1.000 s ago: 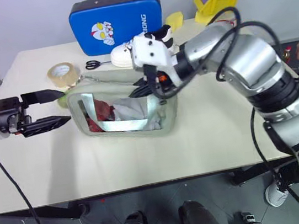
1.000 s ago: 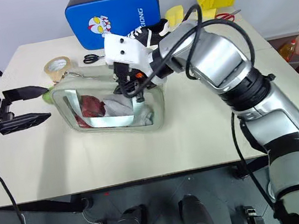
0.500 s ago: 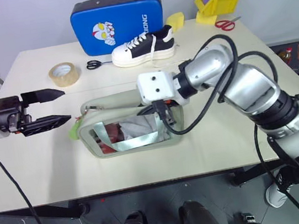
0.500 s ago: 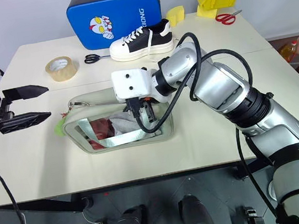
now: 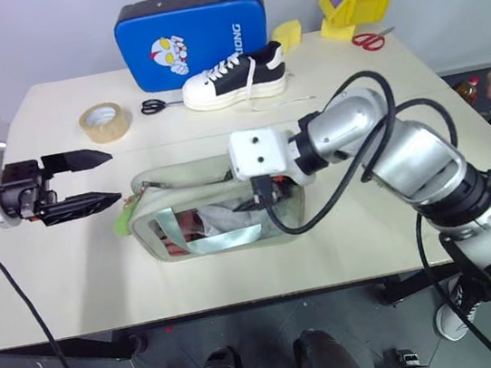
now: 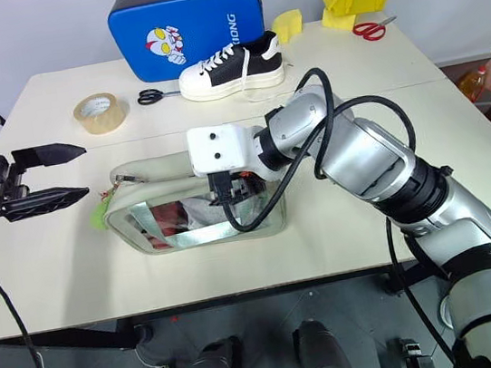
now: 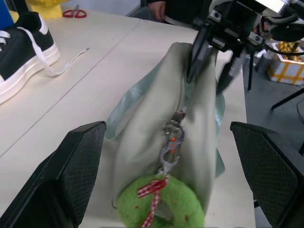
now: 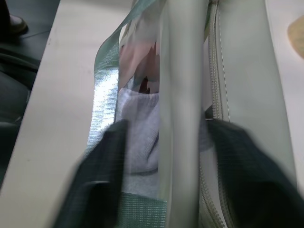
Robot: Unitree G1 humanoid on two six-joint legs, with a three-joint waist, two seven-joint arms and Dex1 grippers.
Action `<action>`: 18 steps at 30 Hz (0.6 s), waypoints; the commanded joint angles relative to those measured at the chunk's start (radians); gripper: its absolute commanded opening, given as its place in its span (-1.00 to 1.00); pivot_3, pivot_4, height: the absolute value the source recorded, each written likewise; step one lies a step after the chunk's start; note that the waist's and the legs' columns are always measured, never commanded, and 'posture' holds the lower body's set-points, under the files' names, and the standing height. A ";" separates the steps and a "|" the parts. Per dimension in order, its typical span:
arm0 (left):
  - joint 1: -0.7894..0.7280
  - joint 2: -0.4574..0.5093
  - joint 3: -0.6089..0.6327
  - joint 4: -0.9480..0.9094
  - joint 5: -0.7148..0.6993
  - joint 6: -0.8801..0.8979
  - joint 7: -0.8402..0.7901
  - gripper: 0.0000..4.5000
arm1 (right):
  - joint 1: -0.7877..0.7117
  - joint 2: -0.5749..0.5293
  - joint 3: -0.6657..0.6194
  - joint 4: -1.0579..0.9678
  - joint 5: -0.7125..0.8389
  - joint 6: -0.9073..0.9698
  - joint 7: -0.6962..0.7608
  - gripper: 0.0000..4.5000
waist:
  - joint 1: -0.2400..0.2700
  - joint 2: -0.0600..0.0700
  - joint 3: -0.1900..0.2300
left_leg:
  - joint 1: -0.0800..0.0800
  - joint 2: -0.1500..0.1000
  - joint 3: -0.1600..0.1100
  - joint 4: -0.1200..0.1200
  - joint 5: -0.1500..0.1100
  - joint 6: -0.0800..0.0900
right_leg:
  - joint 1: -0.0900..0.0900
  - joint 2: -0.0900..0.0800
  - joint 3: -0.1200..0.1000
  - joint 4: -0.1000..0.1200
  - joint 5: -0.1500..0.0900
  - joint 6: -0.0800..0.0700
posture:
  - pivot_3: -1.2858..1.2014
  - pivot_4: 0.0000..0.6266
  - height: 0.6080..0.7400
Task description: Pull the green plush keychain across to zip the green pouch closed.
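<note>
From the head, the pouch (image 5: 217,208) lies on the table (image 5: 74,263), the keychain (image 5: 123,221) at its left end. The left gripper (image 5: 107,178), fingers apart, waits just beside the keychain to pull. The right wrist shows the right gripper's fingers (image 8: 102,190) apart, straddling the pouch's top edge, likely steadying it.

The green pouch (image 5: 217,208) is soft matt cloth with a shiny see-through plastic window. The green plush keychain (image 7: 161,205) is fuzzy, and hangs on a shiny metal clip (image 7: 170,145). The table (image 5: 74,263) is smooth and pale. The blue case (image 5: 190,29) looks glossy. The tape roll (image 5: 104,121) looks like shiny tan plastic.
</note>
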 commanded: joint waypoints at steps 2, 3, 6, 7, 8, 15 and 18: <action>0.012 0.011 0.012 -0.036 -0.004 0.003 -0.004 1.00 | -0.018 -0.029 -0.120 -0.023 0.065 0.048 0.015 0.98 | 0.001 0.000 0.000 | 0.000 0.000 0.000 0.000 0.000 0.000 | 0.000 0.000 0.000 0.000 0.000 0.000 | 0.03 -0.52 0.98; 0.014 0.009 0.011 -0.041 -0.006 0.005 -0.003 1.00 | -0.020 -0.044 -0.147 -0.026 0.082 0.060 0.022 0.98 | 0.001 0.000 0.000 | 0.000 0.000 0.000 0.000 0.000 0.000 | 0.000 0.000 0.000 0.000 0.000 0.000 | 0.03 -0.52 0.98; 0.015 0.004 0.006 -0.047 -0.008 0.007 0.001 1.00 | -0.015 -0.096 -0.220 -0.058 0.139 0.104 0.042 0.98 | 0.005 0.000 0.000 | 0.000 -0.001 0.000 0.000 0.000 0.000 | 0.000 -0.001 0.000 0.000 0.000 0.000 | 0.03 -0.52 0.98; 0.015 0.003 0.005 -0.048 -0.009 0.008 0.001 1.00 | -0.007 -0.118 -0.245 -0.077 0.158 0.122 0.046 0.98 | 0.005 0.000 0.000 | 0.000 -0.001 0.000 0.000 0.000 0.000 | 0.000 -0.001 0.000 0.000 0.000 0.000 | 0.03 -0.52 0.98; 0.014 0.002 0.005 -0.048 -0.009 0.009 0.001 1.00 | 0.004 -0.138 -0.264 -0.095 0.173 0.138 0.046 0.98 | 0.005 0.000 0.000 | 0.000 -0.001 0.000 0.000 0.000 0.000 | 0.000 -0.001 0.000 0.000 0.000 0.000 | 0.03 -0.52 0.98; 0.009 0.000 0.001 -0.049 -0.009 0.015 0.001 1.00 | 0.142 -0.225 -0.322 -0.198 0.229 0.196 -0.007 0.98 | 0.000 0.000 0.000 | 0.000 0.000 0.002 0.000 0.000 0.000 | 0.000 -0.001 0.000 0.000 0.000 0.000 | 0.03 -0.52 0.98; -0.005 -0.001 -0.007 -0.043 -0.004 0.016 0.000 1.00 | 0.209 -0.234 -0.283 -0.207 0.197 0.172 -0.046 0.88 | 0.002 0.000 0.000 | 0.000 0.000 0.003 0.000 0.000 0.000 | 0.000 0.000 0.000 0.000 0.000 0.000 | 0.03 -0.52 0.98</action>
